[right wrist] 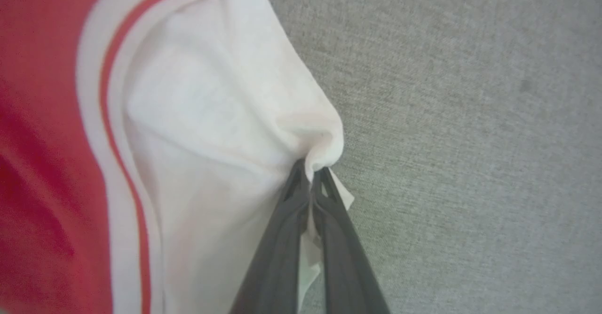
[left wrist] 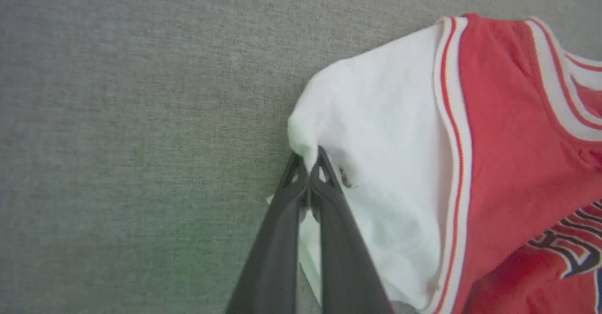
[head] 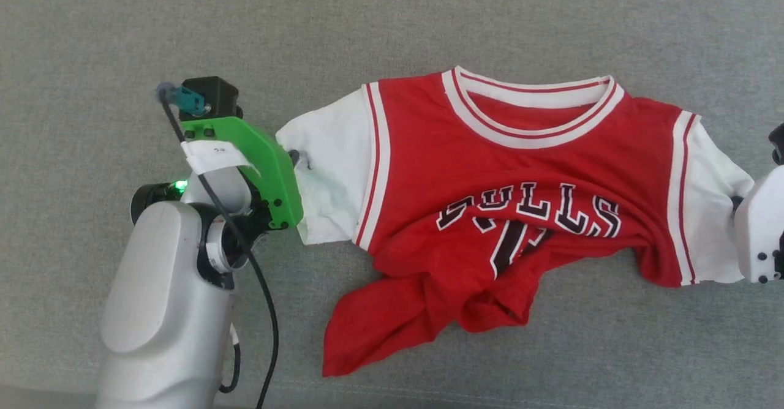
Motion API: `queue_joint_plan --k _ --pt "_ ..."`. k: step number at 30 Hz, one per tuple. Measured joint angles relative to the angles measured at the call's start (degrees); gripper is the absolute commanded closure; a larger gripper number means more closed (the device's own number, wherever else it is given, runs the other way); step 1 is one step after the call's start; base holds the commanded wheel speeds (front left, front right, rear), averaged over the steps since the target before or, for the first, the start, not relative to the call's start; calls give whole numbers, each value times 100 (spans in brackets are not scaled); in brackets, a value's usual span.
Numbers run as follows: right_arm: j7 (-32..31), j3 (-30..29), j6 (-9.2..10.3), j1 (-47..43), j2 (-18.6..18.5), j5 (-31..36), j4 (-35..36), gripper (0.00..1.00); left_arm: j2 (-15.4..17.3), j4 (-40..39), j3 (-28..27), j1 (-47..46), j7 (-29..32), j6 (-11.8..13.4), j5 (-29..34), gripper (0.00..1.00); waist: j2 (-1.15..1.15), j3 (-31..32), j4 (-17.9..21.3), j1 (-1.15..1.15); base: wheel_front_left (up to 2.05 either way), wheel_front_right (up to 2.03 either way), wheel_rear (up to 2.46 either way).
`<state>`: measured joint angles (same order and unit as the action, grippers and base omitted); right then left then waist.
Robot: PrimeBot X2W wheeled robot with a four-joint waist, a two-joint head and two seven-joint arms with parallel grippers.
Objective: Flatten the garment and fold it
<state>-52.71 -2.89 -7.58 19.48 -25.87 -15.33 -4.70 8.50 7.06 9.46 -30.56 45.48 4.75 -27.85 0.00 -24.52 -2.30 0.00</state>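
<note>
Flattening step: left gripper (left wrist: 309, 166) and right gripper (right wrist: 312, 173) each clamp a white sleeve (left wrist: 376, 116) of the Bulls jersey (head: 527, 170), whose crumpled hem (head: 429, 311) between them next needs drawing flat.

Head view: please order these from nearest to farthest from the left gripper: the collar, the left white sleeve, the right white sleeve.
From the left gripper:
1. left white sleeve, pinched in it.
2. collar, upper middle.
3. right white sleeve, far right.
</note>
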Motion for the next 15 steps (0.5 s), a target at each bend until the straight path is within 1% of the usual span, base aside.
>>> queue_joint_plan --k 6,10,12,15 --pt "565 -301 -1 14 171 -155 -27 100 -68 27 -152 3 -425 -80 -143 100 0 287 26 0 0 0 0" --pt "788 -377 -1 174 213 -285 118 100 -67 24 -278 -44 -810 -225 -238 100 0 587 44 0 0 0 0" --pt "865 -463 -1 300 294 -459 192 100 -54 51 -292 -116 -988 -292 -226 100 0 775 55 0 0 0 0" --pt "925 -481 -1 458 335 -581 314 100 -44 101 -364 -276 -1232 -315 -227 100 0 1053 68 0 0 0 0"
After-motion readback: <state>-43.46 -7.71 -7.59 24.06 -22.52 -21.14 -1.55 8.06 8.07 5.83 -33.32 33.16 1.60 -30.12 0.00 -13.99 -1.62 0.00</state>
